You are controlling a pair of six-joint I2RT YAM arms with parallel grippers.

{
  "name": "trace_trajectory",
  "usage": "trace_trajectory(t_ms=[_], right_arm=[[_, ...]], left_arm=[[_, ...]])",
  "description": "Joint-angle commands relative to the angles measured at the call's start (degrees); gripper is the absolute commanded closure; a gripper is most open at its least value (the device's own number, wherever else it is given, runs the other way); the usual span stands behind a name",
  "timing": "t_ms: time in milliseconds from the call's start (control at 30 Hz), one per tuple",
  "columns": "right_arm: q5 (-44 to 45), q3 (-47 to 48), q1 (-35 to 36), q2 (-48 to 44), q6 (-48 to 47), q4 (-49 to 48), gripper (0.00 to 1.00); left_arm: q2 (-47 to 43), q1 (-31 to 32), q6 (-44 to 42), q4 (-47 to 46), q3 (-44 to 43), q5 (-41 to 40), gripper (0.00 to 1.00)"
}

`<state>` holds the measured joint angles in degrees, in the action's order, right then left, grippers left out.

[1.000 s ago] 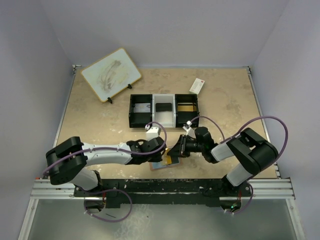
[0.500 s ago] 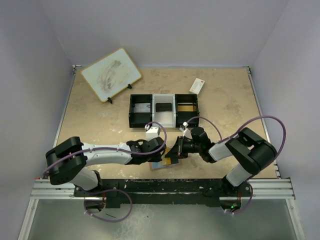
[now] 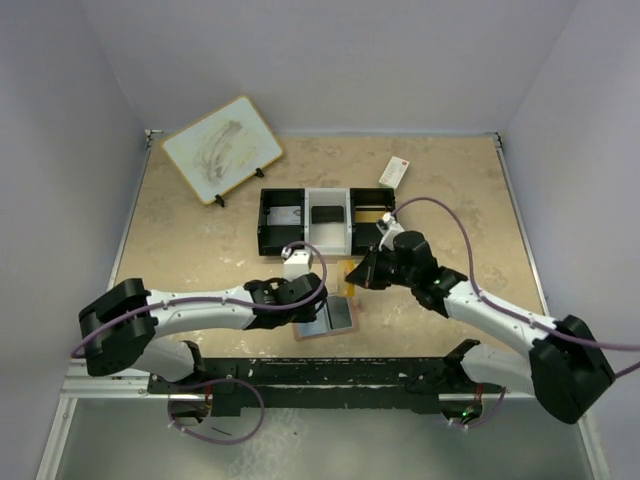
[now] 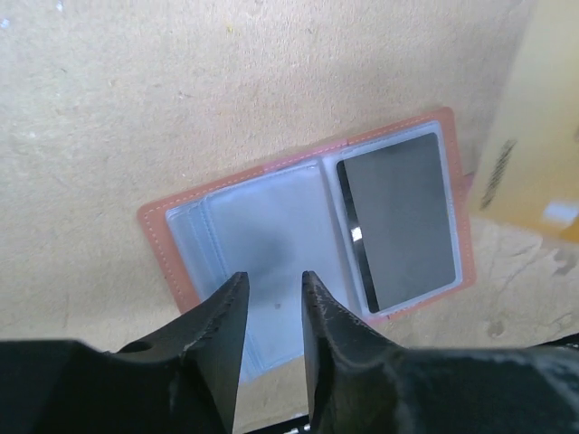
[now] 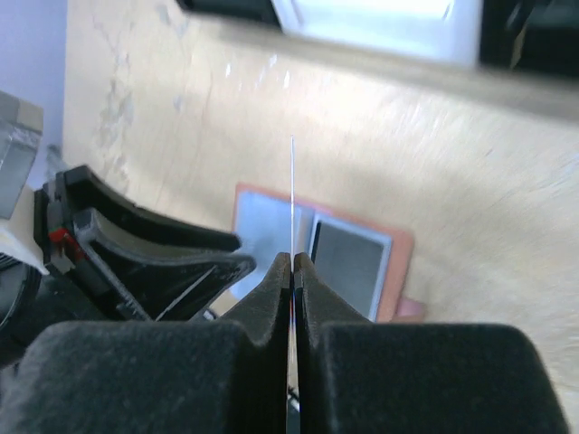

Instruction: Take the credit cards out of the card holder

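Note:
The salmon-tan card holder [image 3: 318, 325] lies open and flat on the table near the front edge. Its right clear pocket holds a dark grey credit card [image 4: 398, 221], also visible from the right wrist [image 5: 348, 262]. My right gripper [image 3: 362, 272] is shut on a thin yellow credit card [image 3: 351, 273], held above and just behind the card holder [image 5: 262, 226] and seen edge-on in the right wrist view [image 5: 292, 194]. My left gripper [image 4: 274, 278] stands slightly open over the left pocket of the card holder [image 4: 262, 226], with nothing between its fingers.
A black-and-white three-compartment tray [image 3: 265, 222] stands behind the arms, with a dark item [image 3: 324, 213] in its middle compartment. A white packet with a red end [image 3: 394, 172] lies at the back right. A framed white board [image 3: 221, 148] leans on a stand at the back left.
My right gripper has closed on the yellow card and drawn it up and back out of the card holder. The left jaws have opened a little, and the holder now lies flat.

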<state>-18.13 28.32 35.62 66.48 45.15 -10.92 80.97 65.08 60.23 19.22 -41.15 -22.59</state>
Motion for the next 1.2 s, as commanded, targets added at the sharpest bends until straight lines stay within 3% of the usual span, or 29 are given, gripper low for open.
trace_trajectory(t_ms=[0, 167, 233, 300, 433, 567, 633, 700, 800, 1000, 1167], right_arm=[[17.0, 7.2, -0.2, -7.6, -13.2, 12.7, 1.0], [31.3, 13.8, -0.2, -11.3, -27.7, 12.9, 1.0], [36.1, 16.9, -0.9, -9.0, -32.5, 12.6, 1.0], [34.8, 19.7, -3.6, -5.9, -37.3, 12.1, 1.0], [24.8, 22.4, -10.4, -0.6, -42.1, 8.6, 1.0], [14.0, 20.6, -12.5, 1.1, -52.0, 0.9, 1.0], [11.9, 18.6, -12.5, 2.4, -58.5, -3.1, 1.0], [13.9, 19.6, -11.7, 5.5, -71.6, -0.5, 1.0], [17.7, 22.6, -11.4, 9.7, -73.3, 1.9, 1.0], [8.8, 23.1, -11.5, 13.3, -82.4, 0.2, 1.0], [10.7, 23.8, -11.6, 17.5, -88.9, 0.7, 1.0]], left_arm=[[-5.5, 0.1, -2.5, 2.9, -4.9, -4.1, 0.68], [-9.6, -0.4, -5.5, 9.3, -8.9, -10.4, 0.32], [-10.8, -2.0, -7.5, 12.2, -10.4, -12.1, 0.24], [-12.6, -5.3, -9.6, 14.4, -11.0, -12.0, 0.2], [-17.8, -15.3, -14.4, 16.5, -11.2, -9.8, 0.15], [-20.8, -22.8, -19.9, 18.3, -12.0, -6.4, 0.12], [-21.3, -26.3, -22.2, 19.2, -12.1, -6.2, 0.12], [-21.5, -30.2, -24.1, 19.4, -11.8, -6.4, 0.12], [-22.0, -35.6, -25.5, 18.8, -10.6, -7.7, 0.12], [-25.5, -36.6, -26.7, 16.6, -5.5, -16.3, 0.12], [-27.6, -36.6, -27.9, 15.0, -5.2, -15.7, 0.12]])
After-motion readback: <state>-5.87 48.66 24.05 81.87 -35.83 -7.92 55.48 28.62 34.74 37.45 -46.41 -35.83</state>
